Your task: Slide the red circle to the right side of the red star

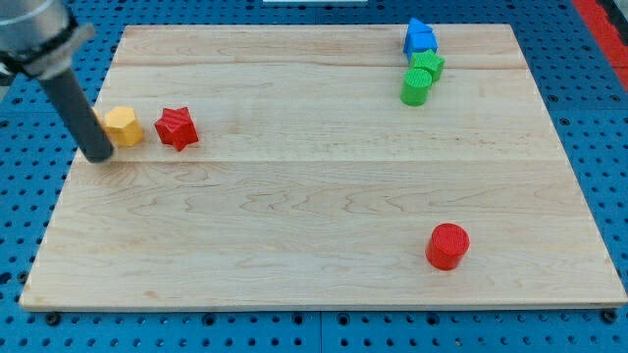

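Note:
The red circle [447, 245] stands near the view's bottom right of the wooden board [314, 245]. The red star [177, 127] lies at the view's left, far from the circle. My tip [100, 155] rests on the board at the far left, just left of and slightly below a yellow block [123, 126], which sits beside the red star's left. The tip is far from the red circle.
At the view's top right a blue block [420, 37], a green star [427, 65] and a green cylinder [415, 87] stand in a tight cluster. The board's left edge is close to my tip. A blue pegboard surrounds the board.

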